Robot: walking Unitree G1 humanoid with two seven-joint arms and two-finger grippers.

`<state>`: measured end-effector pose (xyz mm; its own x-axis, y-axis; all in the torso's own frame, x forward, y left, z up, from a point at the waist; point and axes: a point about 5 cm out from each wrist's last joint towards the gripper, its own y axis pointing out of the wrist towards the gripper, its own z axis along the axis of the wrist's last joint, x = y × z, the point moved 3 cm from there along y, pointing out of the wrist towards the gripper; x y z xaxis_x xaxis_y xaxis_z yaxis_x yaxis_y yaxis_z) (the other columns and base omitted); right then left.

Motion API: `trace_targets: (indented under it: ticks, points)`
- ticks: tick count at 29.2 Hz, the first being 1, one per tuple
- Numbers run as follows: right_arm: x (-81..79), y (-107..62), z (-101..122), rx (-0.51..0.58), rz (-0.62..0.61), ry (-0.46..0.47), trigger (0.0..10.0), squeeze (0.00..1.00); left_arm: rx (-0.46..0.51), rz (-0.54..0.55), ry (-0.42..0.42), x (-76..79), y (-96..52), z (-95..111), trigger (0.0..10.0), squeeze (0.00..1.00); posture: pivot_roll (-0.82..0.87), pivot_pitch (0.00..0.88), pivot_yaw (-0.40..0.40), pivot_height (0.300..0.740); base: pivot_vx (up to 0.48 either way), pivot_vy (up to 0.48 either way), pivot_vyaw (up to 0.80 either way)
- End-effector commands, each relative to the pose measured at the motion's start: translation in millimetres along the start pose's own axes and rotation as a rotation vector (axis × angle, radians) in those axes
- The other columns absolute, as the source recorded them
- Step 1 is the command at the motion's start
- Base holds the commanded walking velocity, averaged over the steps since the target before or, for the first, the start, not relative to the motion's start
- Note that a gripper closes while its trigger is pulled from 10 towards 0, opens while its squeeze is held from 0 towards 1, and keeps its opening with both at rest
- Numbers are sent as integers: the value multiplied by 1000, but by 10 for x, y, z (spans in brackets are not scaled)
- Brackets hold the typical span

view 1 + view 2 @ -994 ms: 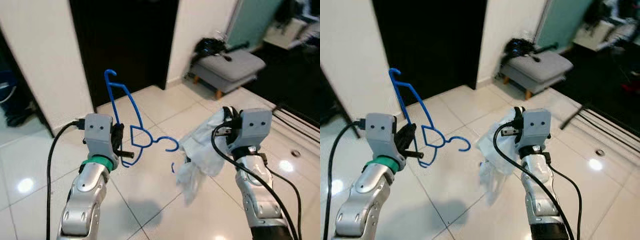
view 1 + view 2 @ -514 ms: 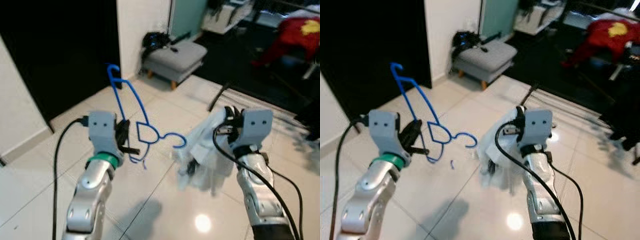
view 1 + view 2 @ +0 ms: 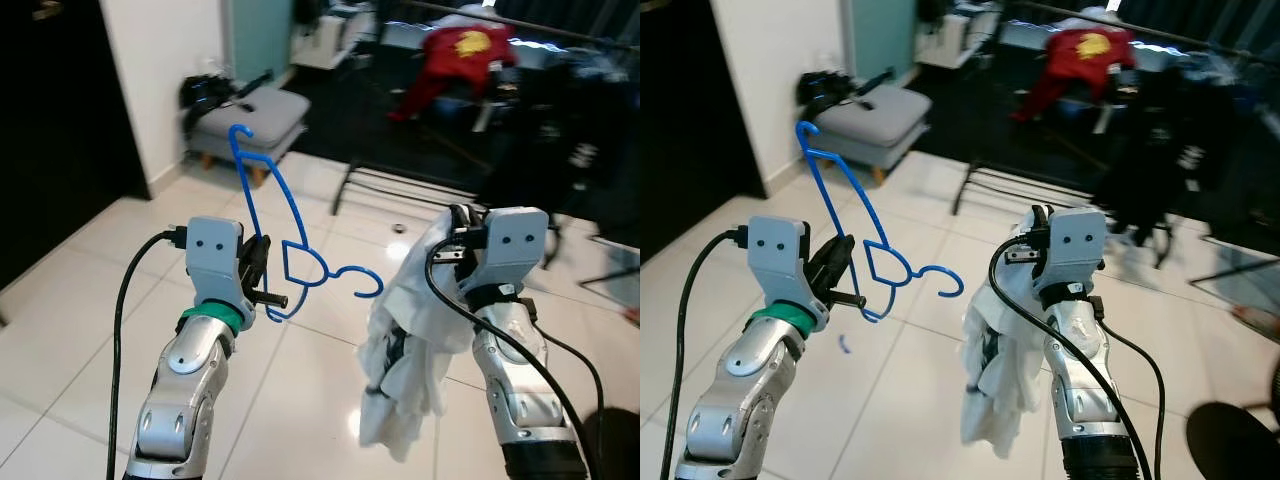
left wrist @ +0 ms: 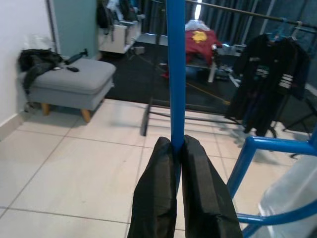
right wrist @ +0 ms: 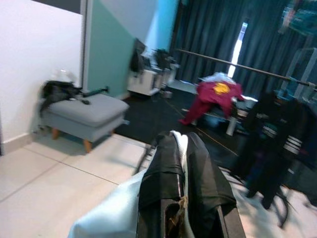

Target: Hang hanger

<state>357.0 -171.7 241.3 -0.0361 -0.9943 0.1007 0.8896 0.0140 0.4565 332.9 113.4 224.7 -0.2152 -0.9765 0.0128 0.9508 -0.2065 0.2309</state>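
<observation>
The thin blue plastic hanger [image 3: 280, 240] is held up in the air, clamped between the closed fingers of the left gripper [image 4: 177, 148], hook end toward the white crumpled cloth garment [image 3: 405, 350]. The right gripper [image 5: 179, 148] pinches that garment, which hangs down above the glossy white tiled floor [image 3: 80, 290]. A grey upholstered footstool [image 3: 240, 115] stands by the wall.

You won't find any words, numbers or brand marks to read here. The red shirt [image 3: 462, 45] behind the rail carries a yellow print, but it's too blurred to make out.
</observation>
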Motion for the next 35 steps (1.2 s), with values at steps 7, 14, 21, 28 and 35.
trace_targets:
  ticks: [7,14,21,28,35]
  points:
    - [34,-6,25,17,-10,2,10000,0,-5,-4,-1,6,-2,-30,10000,0,-5,94,7,740,0,0,-788]
    - [19,-1,30,19,-6,6,10000,0,-4,0,3,2,6,-33,10000,0,-2,96,6,740,0,0,-788]
    - [-28,-7,2,12,6,15,10000,0,1,19,31,-45,-3,-25,10000,0,5,97,10,740,0,0,-788]
    - [-333,-72,-160,-36,156,41,10000,0,2,94,143,-175,-15,-72,10000,0,9,100,12,740,274,0,-338]
    - [-750,-135,-208,-48,313,116,10000,0,4,119,203,-202,-36,-119,10000,0,16,101,-10,740,480,0,0]
